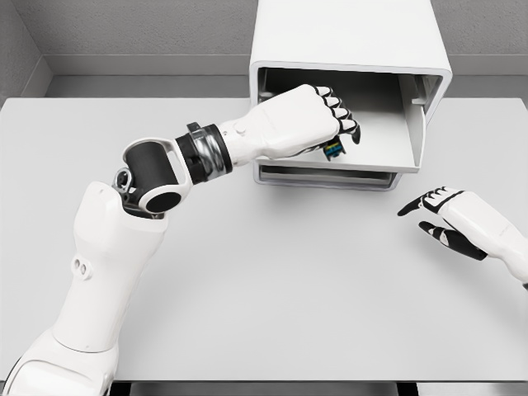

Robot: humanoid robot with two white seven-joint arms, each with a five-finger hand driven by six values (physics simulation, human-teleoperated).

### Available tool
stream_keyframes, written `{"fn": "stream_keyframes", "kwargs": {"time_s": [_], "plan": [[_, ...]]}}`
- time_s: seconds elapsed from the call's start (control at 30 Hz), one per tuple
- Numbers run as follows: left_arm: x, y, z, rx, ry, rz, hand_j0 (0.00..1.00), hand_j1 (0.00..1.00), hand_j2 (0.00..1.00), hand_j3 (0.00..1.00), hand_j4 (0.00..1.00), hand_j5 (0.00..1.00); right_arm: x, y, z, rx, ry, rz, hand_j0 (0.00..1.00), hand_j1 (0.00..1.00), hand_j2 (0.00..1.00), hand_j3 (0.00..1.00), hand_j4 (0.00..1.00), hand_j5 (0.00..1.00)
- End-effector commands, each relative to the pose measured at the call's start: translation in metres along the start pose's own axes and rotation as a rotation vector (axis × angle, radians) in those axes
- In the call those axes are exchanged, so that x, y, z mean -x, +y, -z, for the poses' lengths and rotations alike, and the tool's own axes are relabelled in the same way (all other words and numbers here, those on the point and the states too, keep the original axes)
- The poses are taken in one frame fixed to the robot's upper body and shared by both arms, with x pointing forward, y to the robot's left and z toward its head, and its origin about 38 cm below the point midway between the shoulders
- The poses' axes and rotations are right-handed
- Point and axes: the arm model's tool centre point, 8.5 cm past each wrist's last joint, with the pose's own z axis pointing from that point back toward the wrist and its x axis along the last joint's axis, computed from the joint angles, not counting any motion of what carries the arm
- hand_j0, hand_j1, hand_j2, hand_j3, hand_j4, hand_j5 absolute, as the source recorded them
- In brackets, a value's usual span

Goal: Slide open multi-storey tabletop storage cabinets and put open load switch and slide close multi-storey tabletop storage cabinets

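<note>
A white tabletop storage cabinet stands at the back of the table, its front open onto a pulled-out drawer tray. My left hand reaches into that opening, fingers curled around a small dark load switch with blue and green parts, held just above the tray. Most of the switch is hidden under the palm. My right hand hovers over the table to the right of the cabinet's front, fingers spread and holding nothing.
The light grey table stretches wide in front of the cabinet. Grey walls close off the back and left side. My left arm crosses the table's left half.
</note>
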Motion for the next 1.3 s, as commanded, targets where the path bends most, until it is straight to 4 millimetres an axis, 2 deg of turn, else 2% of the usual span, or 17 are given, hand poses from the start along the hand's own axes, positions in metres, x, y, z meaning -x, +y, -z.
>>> {"fn": "stream_keyframes", "kwargs": {"time_s": [0.0, 0.2, 0.7, 1.0, 1.27], "plan": [[0.000, 0.000, 0.000, 0.000, 0.004, 0.001, 0.62, 0.62, 0.62, 0.62, 0.62, 0.62, 0.000, -0.001, 0.000, 0.004, -0.001, 0.005, 0.58, 0.58, 0.58, 0.58, 0.58, 0.58], [0.001, 0.000, 0.000, 0.005, 0.009, 0.007, 0.63, 0.63, 0.63, 0.63, 0.63, 0.63, 0.000, -0.001, 0.000, 0.004, -0.001, 0.005, 0.58, 0.58, 0.58, 0.58, 0.58, 0.58], [0.000, 0.003, -0.001, -0.003, 0.009, 0.015, 0.72, 0.72, 0.72, 0.72, 0.72, 0.72, 0.001, -0.001, 0.000, 0.004, 0.001, 0.006, 0.58, 0.58, 0.58, 0.58, 0.58, 0.58], [0.002, 0.005, -0.003, -0.009, 0.015, 0.015, 0.81, 0.81, 0.81, 0.81, 0.81, 0.81, 0.001, -0.001, 0.000, 0.006, 0.001, 0.005, 0.58, 0.58, 0.58, 0.58, 0.58, 0.58], [-0.001, 0.016, -0.007, -0.042, 0.014, 0.036, 0.84, 0.84, 0.84, 0.84, 0.84, 0.84, 0.001, -0.002, 0.000, 0.006, 0.002, 0.003, 0.58, 0.58, 0.58, 0.58, 0.58, 0.58]]}}
